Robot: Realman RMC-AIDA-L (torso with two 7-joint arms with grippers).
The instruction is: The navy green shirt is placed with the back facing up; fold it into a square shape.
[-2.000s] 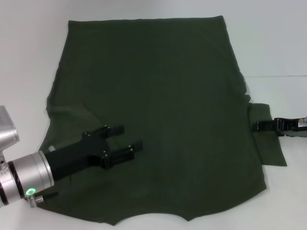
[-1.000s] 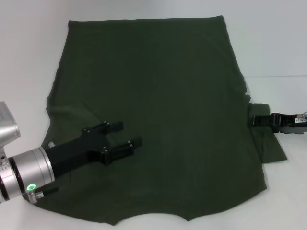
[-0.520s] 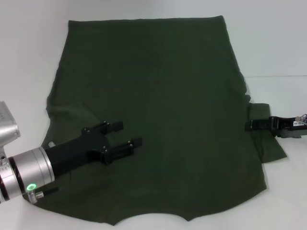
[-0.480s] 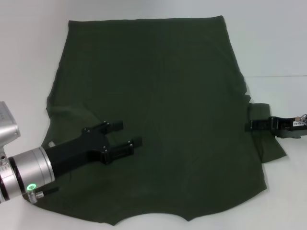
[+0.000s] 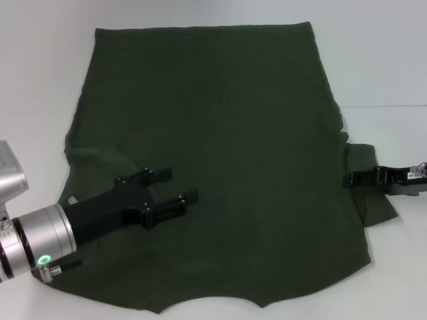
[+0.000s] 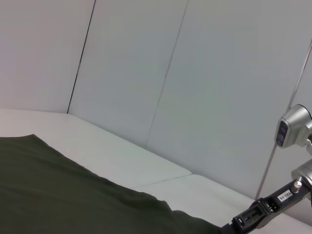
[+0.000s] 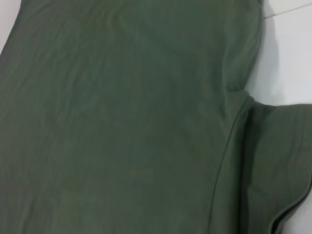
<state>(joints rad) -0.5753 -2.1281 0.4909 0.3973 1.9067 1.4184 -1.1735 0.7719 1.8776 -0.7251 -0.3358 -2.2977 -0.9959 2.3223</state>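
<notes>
The navy green shirt point(image 5: 220, 133) lies spread flat on the white table, its hem toward the far side. My left gripper point(image 5: 177, 185) hovers open over the shirt's near left part, with nothing between its fingers. My right gripper point(image 5: 348, 179) lies low across the shirt's right sleeve point(image 5: 373, 200), seen edge-on and still open but closing over the sleeve fabric beside the body seam. In the right wrist view the shirt body point(image 7: 122, 122) and the sleeve point(image 7: 280, 161) fill the picture. The left wrist view shows the shirt's edge point(image 6: 58, 195) and the right gripper point(image 6: 239, 224) farther off.
The white table point(image 5: 387, 67) shows bare around the shirt on the left, far and right sides. A seam in the tabletop point(image 5: 387, 105) runs along the right. Pale wall panels point(image 6: 170, 73) stand behind the table.
My right gripper slid inward across the sleeve toward the shirt body, and the sleeve's outer near corner drew up and in. The left gripper shifted only slightly.
</notes>
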